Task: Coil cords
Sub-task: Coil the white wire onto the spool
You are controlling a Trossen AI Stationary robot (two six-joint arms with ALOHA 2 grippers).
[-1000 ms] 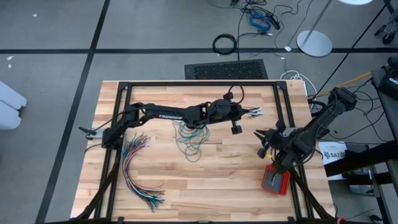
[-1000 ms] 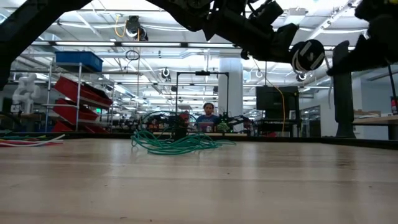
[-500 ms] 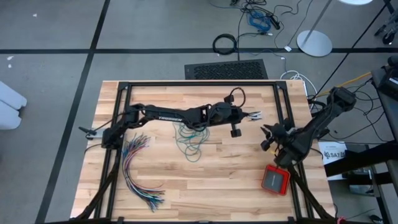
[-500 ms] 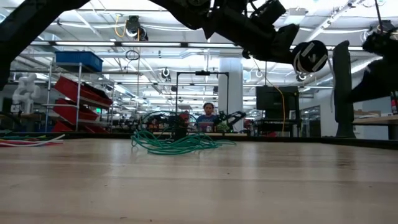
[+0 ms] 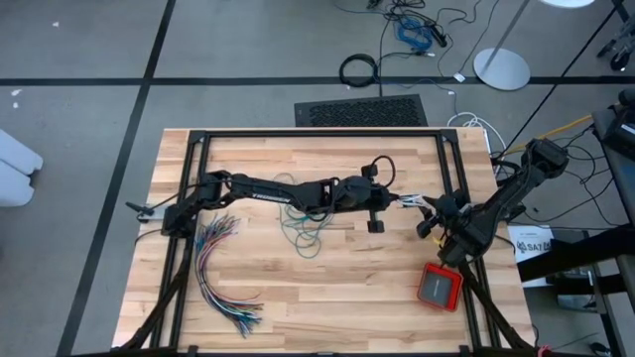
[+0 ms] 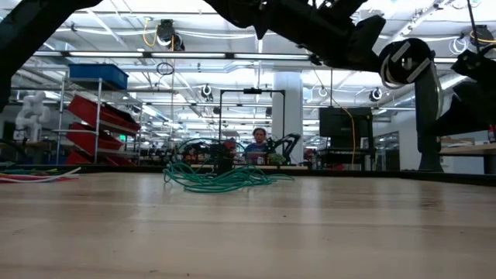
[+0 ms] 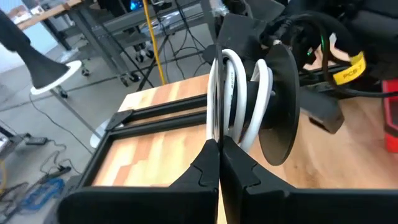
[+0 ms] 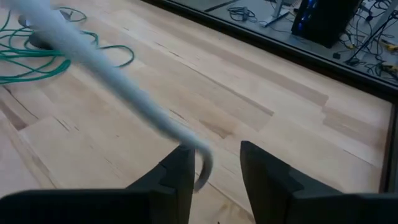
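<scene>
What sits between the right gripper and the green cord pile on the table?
In the high view, the left gripper, shut on the white cord end, sits between the right gripper and the green cord.

Loose tangled cord pile (image 5: 303, 220) lies mid-table; fanned bundle of thin wires (image 5: 220, 270) to its left; flat square device (image 5: 440, 286) at right edge.

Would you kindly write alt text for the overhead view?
Above a wooden table, the left pincer and right pincer meet near the right side. A teal-green cord lies tangled mid-table, with a fan of many-coloured wires at left and a red device at right.
</scene>
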